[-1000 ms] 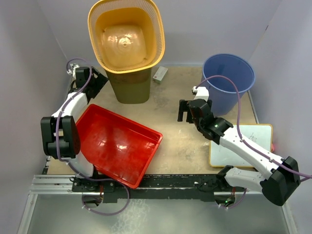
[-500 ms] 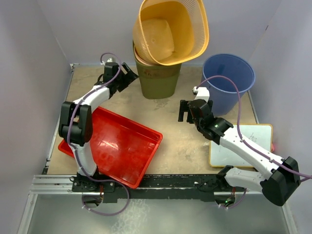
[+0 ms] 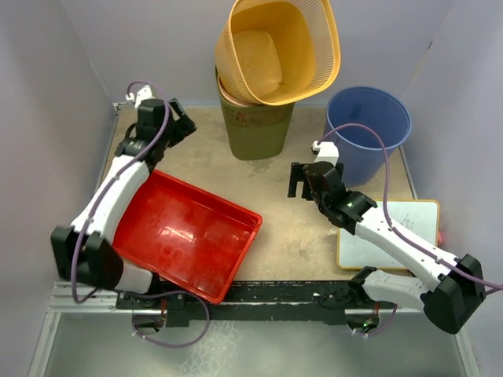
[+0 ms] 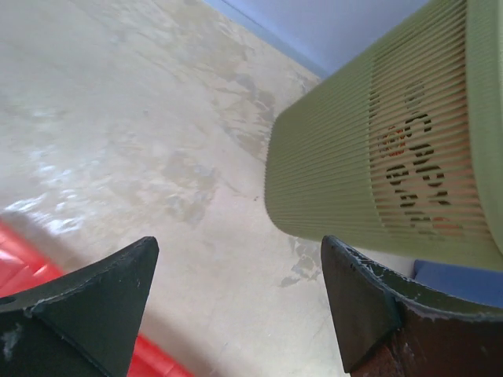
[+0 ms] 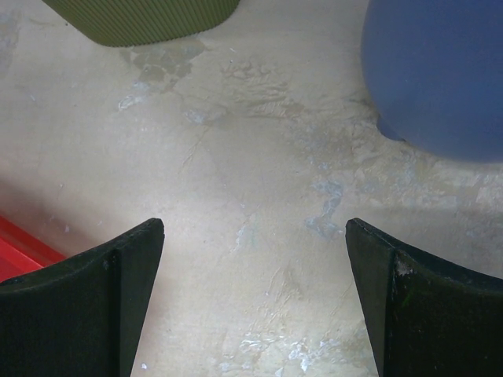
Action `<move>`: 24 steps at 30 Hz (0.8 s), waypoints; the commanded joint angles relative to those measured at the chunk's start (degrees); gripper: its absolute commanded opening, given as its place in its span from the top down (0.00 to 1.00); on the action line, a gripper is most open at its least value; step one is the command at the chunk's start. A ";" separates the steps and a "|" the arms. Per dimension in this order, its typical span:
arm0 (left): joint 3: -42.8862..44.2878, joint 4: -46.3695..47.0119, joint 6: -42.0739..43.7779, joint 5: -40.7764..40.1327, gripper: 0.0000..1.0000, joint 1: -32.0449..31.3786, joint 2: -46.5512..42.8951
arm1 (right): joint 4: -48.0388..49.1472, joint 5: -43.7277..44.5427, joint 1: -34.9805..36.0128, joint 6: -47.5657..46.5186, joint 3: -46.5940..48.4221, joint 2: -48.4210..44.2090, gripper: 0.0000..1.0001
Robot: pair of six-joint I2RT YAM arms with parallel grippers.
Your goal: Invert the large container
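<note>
Left gripper (image 3: pixel 181 124) is spread wide and holding nothing. It's backed off to the left since half a second ago, when it was right up at the bin (image 3: pixel 255 126); now there's bare table (image 3: pixel 204 161) between them. Its fingers point right, at the bin's ribbed side. The left arm reaches from its base up along the left edge of the red tray (image 3: pixel 189 236), elbow low at the near left corner.

The bin hasn't budged in that half second. It's at the back centre, mouth up, not flipped, with the yellow basket (image 3: pixel 279 47) sitting in it, tilted. A second ago both were further left.

Right gripper (image 3: pixel 297 187) hasn't moved: fingers spread, empty, well above the table just left of the blue bucket (image 3: pixel 369 126), arm stretched out over the whiteboard (image 3: pixel 409 224).
</note>
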 commanded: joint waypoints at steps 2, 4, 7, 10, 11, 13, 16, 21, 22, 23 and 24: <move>-7.79 -12.55 -0.53 -9.62 0.19 -0.10 -11.28 | 3.86 -1.32 0.02 0.15 0.39 2.07 0.00; -11.48 -14.28 -2.65 -10.90 0.20 -0.61 -14.57 | 4.40 -1.62 0.06 0.27 0.91 3.45 0.00; -17.01 -15.02 -6.61 -13.69 0.22 -2.31 -17.92 | 5.73 -2.35 0.03 0.09 1.04 4.64 0.00; -21.78 -13.34 -9.83 -13.16 0.28 -3.63 -17.52 | 6.40 -3.14 0.06 0.11 1.30 5.71 0.00; -22.48 -12.75 -10.78 -13.14 0.29 -4.35 -16.79 | 6.14 -3.13 0.08 0.26 1.55 6.03 0.00; -23.62 -11.48 -12.62 -14.08 0.29 -6.09 -15.06 | 4.66 -3.25 0.03 0.74 1.85 6.51 0.00; -24.87 -8.42 -15.09 -14.79 0.29 -8.61 -12.90 | 3.18 -2.72 0.02 0.90 1.85 6.15 0.00; -24.70 -1.84 -16.96 -13.19 0.30 -12.05 -8.93 | 3.29 -2.59 0.00 1.24 0.73 3.84 0.00; -24.63 -0.93 -17.47 -13.25 0.30 -12.53 -7.83 | 3.34 -2.56 0.01 1.37 0.48 3.51 0.00; -24.64 -0.17 -18.00 -13.27 0.30 -13.04 -6.22 | 3.18 -2.57 0.02 1.51 0.27 3.12 0.00; -24.57 0.25 -18.69 -13.52 0.31 -13.38 -4.97 | 3.08 -2.52 0.00 1.62 0.11 2.90 0.00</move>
